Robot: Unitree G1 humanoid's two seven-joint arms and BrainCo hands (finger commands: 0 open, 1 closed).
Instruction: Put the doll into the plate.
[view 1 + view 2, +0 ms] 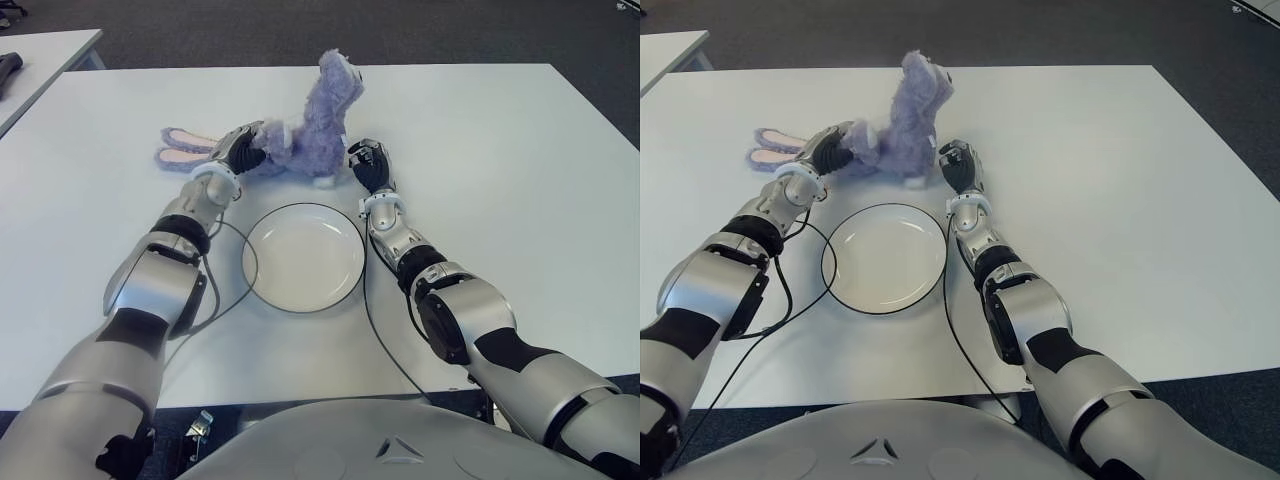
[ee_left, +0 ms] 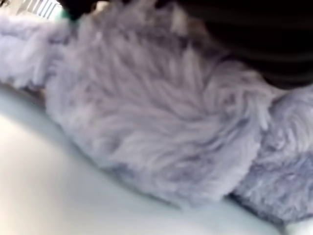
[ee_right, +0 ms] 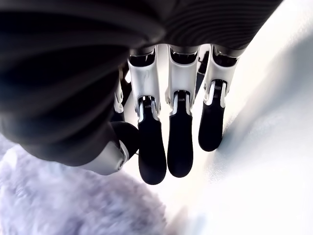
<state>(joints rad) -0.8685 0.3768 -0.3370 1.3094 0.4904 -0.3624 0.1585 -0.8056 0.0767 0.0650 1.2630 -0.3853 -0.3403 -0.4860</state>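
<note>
White table (image 1: 520, 180), dark carpet, left hand (image 1: 243, 148) grasping doll (image 1: 318, 120), right hand (image 1: 368, 163) slack, empty

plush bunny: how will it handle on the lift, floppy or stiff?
Likely soft and floppy: the doll is shaggy plush, long ears trailing flat on the table. Probably light. The left hand presses into its fur; the right hand is open beside it.

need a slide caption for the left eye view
Left robot hand on the purple doll, right robot hand open beside it, behind the empty plate.
</note>
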